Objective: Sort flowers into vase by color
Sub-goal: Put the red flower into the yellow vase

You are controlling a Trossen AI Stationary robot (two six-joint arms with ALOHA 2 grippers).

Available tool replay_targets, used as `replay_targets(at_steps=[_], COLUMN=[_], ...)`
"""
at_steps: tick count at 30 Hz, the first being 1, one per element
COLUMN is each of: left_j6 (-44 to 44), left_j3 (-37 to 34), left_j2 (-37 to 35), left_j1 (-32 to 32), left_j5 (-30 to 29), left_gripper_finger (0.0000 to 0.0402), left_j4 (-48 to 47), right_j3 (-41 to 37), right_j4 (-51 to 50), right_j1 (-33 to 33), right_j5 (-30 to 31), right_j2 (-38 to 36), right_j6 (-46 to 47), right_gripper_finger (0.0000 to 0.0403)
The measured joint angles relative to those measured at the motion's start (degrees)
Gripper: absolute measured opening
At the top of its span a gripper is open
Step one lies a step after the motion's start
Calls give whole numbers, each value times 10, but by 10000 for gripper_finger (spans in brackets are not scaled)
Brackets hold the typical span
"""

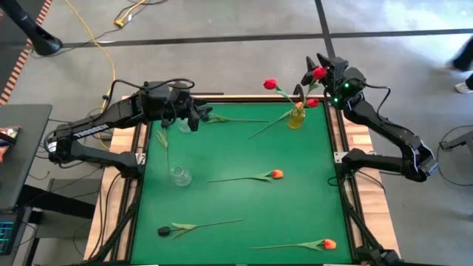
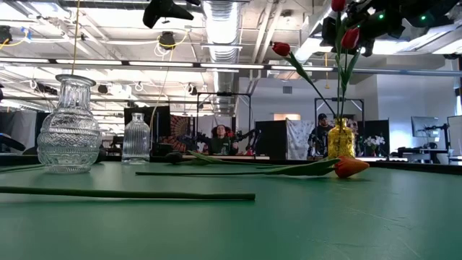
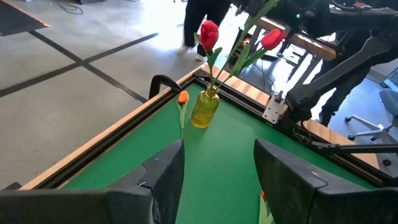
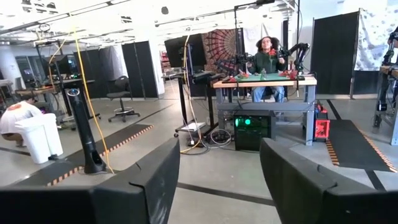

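Right claw, upper right of the high view, sits above the yellow vase with no tulip at its fingers; its wrist view shows a gap between the fingers and nothing in it, so grasp or release: cannot tell. Three red heads stand in that vase. To finish well: stem vertical over the neck, let go only once it is seated.

Left claw, upper left, hangs parted, empty, over the bench.

Loose on the green felt: orange tulips, a dark tulip, a clear vase. Open workshop beyond; a person sits at a far table.
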Motion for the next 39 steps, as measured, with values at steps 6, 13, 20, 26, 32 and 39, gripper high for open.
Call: replay_targets(at_steps=[6, 13, 20, 26, 32, 39], left_j6=[-1, -2, -2, -2, -2, -3], left_j3=[0, 0, 0, 0, 0, 0], left_j2=[0, 0, 0, 0, 0, 0], left_j1=[0, 0, 0, 0, 0, 0], left_j5=[0, 0, 0, 0, 0, 0], left_gripper_finger=[180, 180, 180, 180, 180, 180], left_j4=[0, 0, 0, 0, 0, 0], right_j3=[0, 0, 0, 0, 0, 0], right_j4=[0, -1, -23, -36, -34, -35], right_j1=[0, 0, 0, 0, 0, 0], right_j5=[0, 0, 0, 0, 0, 1], right_j2=[0, 0, 0, 0, 0, 0], right_j6=[0, 0, 0, 0, 0, 3], right_gripper_finger=[254, 288, 344, 386, 397, 393])
